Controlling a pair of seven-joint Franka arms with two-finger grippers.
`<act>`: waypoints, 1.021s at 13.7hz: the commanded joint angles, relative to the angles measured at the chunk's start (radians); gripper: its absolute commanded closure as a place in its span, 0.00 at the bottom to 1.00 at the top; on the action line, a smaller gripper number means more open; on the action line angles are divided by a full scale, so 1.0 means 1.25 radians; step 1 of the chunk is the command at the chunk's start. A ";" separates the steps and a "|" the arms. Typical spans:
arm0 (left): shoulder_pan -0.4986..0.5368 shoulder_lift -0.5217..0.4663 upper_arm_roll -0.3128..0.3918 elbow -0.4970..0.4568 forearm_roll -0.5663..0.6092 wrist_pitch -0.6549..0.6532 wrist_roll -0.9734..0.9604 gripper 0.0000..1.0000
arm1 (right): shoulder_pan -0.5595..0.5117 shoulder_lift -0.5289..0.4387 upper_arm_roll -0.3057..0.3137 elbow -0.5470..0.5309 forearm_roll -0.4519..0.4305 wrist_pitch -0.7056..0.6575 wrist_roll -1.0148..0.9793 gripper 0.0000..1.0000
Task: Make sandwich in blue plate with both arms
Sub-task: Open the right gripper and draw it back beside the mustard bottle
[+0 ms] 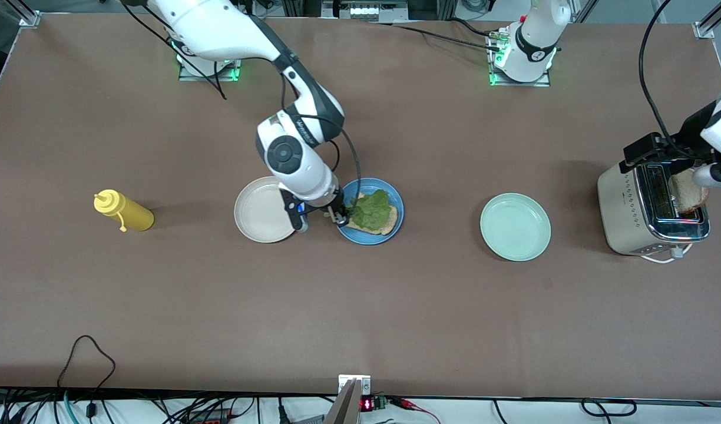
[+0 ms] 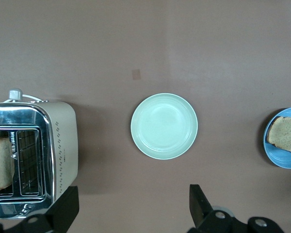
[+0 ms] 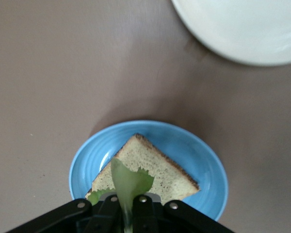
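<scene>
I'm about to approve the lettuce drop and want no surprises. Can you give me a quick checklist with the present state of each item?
1. Right claw shut on the lettuce leaf: ok.
2. Toast slice lying flat in the blue plate: ok.
3. Lettuce over that toast, not over the cream-white plate beside it: ok.
4. Left claw open, over the table between the toaster and the mint-green plate: ok.
5. Second toast slice standing up out of the toaster slot: ok.
6. Lettuce already resting on the toast: cannot tell.
</scene>
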 commanded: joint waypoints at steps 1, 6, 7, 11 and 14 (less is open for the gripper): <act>-0.003 -0.012 -0.004 -0.015 0.023 0.007 0.003 0.00 | 0.027 0.038 -0.009 0.024 0.014 0.038 0.036 0.88; 0.003 -0.008 0.008 -0.011 0.023 0.009 0.002 0.00 | 0.014 0.030 -0.016 0.026 0.003 0.037 0.009 0.00; -0.005 -0.008 0.010 -0.009 0.023 0.009 0.002 0.00 | 0.004 0.018 -0.017 0.026 0.004 0.016 -0.017 0.00; -0.054 -0.005 0.073 -0.020 0.024 0.011 -0.016 0.00 | -0.050 -0.058 -0.018 0.026 0.004 -0.120 -0.125 0.00; -0.017 -0.007 0.013 -0.019 0.024 0.011 -0.019 0.00 | -0.109 -0.120 -0.018 0.026 0.003 -0.218 -0.278 0.00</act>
